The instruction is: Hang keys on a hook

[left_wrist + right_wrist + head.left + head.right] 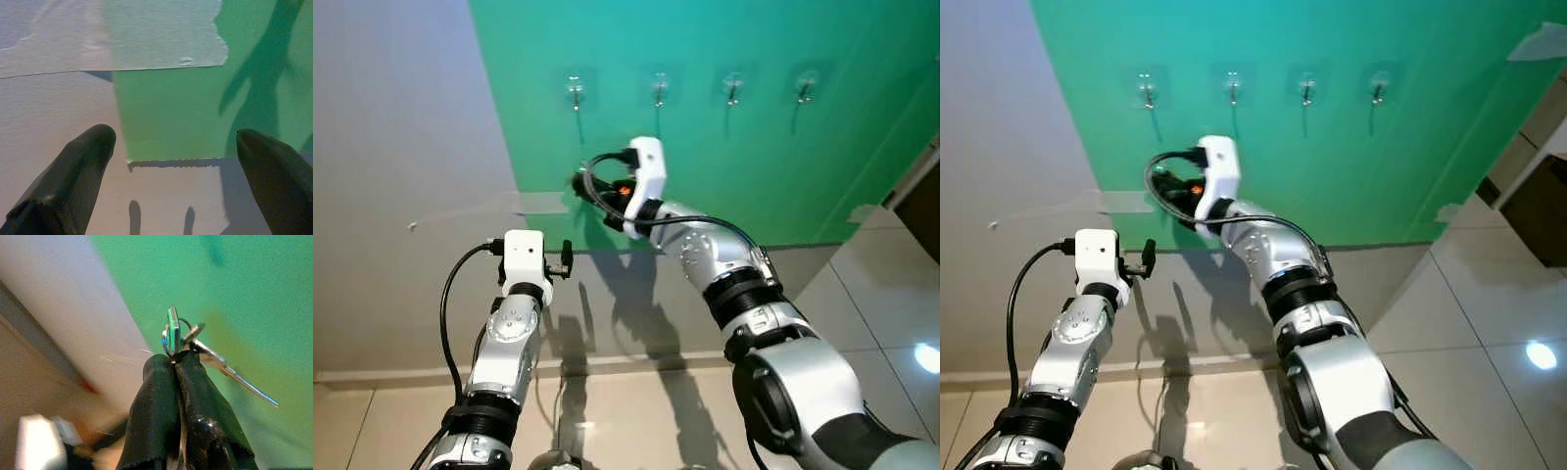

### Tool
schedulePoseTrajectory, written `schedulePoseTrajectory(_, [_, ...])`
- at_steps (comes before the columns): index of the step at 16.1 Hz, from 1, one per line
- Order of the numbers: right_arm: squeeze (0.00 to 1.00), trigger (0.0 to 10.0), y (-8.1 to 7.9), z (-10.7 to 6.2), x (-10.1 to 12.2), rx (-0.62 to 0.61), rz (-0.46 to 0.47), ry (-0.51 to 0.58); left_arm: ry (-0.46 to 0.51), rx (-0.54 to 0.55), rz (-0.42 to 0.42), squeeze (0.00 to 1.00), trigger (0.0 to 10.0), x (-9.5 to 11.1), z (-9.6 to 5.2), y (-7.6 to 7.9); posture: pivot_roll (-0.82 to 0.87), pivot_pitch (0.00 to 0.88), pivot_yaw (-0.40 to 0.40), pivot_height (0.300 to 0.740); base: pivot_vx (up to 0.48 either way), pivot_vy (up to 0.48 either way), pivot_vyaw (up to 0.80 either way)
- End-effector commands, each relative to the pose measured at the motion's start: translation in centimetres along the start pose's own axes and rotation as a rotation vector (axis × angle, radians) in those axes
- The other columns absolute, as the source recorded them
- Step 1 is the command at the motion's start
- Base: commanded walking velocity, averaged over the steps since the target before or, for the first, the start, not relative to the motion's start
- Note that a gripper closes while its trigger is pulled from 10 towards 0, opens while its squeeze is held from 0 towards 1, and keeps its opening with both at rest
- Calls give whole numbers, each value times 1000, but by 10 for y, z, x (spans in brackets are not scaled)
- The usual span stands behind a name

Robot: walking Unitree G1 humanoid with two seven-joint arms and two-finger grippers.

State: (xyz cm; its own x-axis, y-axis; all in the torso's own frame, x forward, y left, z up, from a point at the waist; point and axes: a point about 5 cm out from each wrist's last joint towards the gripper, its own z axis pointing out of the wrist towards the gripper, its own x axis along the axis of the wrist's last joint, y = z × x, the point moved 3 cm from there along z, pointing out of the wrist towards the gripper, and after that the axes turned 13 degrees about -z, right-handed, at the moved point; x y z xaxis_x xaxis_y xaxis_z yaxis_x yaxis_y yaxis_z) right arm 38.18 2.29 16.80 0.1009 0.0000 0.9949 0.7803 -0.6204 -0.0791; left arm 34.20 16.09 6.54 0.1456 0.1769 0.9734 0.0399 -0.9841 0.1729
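Observation:
Four clear hooks sit in a row on a green sheet (754,166) on the wall; the leftmost hook (575,93) and the second hook (659,88) are the closest to my raised right arm. My right gripper (579,181) is below the leftmost hook, close to the sheet. In the right wrist view the right gripper (176,360) is shut on a bunch of keys (182,333); a silver ring and a long key blade stick out past the fingertips. My left gripper (566,259) is lower, near the sheet's bottom left corner, and open (175,134) with nothing between its fingers.
A strip of pale tape (543,203) holds the sheet's left edge to the grey wall (401,147). A skirting board (382,372) runs along the wall's foot. Glossy floor tiles (891,294) and a dark opening (922,201) lie to the right.

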Motion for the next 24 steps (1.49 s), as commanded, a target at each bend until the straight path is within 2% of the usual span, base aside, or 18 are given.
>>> schedulePoseTrajectory(1, [0, 10000, 2, -3, -3, -50, -217, 0, 12, -9, 7, 0, 10000, 4, 2, 4, 36, 0, -27, 740, 0, 0, 0])
schedulePoseTrajectory(4, [0, 10000, 10, -18, 1, -111, -417, 27, 14, -4, 7, 0, 10000, 3, 1, 3, 32, 0, -27, 740, 0, 0, 0])
schedulePoseTrajectory(6, [0, 10000, 13, -32, 1, -136, -452, 31, 14, -2, 8, 0, 10000, 3, 0, 2, 26, 0, -24, 740, 0, 0, 0])
schedulePoseTrajectory(7, [0, 10000, 14, -41, 10, -156, -494, 65, 14, -3, 9, 0, 10000, 4, 0, 2, 10, 0, -17, 740, 0, 0, 0])
schedulePoseTrajectory(9, [0, 10000, 14, -46, 17, -171, -524, 92, 15, -5, 9, 0, 10000, 5, 0, 2, -1, 0, -12, 740, 0, 0, 0])
schedulePoseTrajectory(12, [0, 10000, 11, -68, 51, -250, -621, 179, 7, -27, 5, 0, 10000, 2, -4, 10, -47, 0, -1, 740, 0, 0, 0])
schedulePoseTrajectory(15, [0, 10000, 10, -84, 55, -319, -648, 204, -1, -27, 1, 0, 10000, 0, -5, 9, -55, 0, 4, 740, 0, 0, 0])
schedulePoseTrajectory(19, [0, 10000, 13, -85, 52, -367, -639, 180, 4, -31, 6, 0, 10000, 7, 0, 9, -55, 0, 11, 740, 0, 0, 0])
schedulePoseTrajectory(21, [0, 10000, 11, -87, 53, -370, -684, 184, 5, -33, 11, 0, 10000, 6, 0, 8, -56, 0, 12, 740, 0, 0, 0])
schedulePoseTrajectory(22, [0, 10000, 10, -88, 56, -370, -737, 197, 5, -34, 11, 0, 10000, 6, 0, 8, -59, 0, 12, 740, 0, 0, 0])
schedulePoseTrajectory(23, [0, 10000, 6, -89, 64, -369, -910, 236, 6, -37, 10, 0, 10000, 6, 1, 10, -64, 0, 11, 740, 0, 0, 0])
schedulePoseTrajectory(24, [0, 10000, 3, -89, 67, -362, -998, 251, 6, -39, 9, 0, 10000, 6, 1, 11, -64, 0, 10, 740, 0, 0, 0])
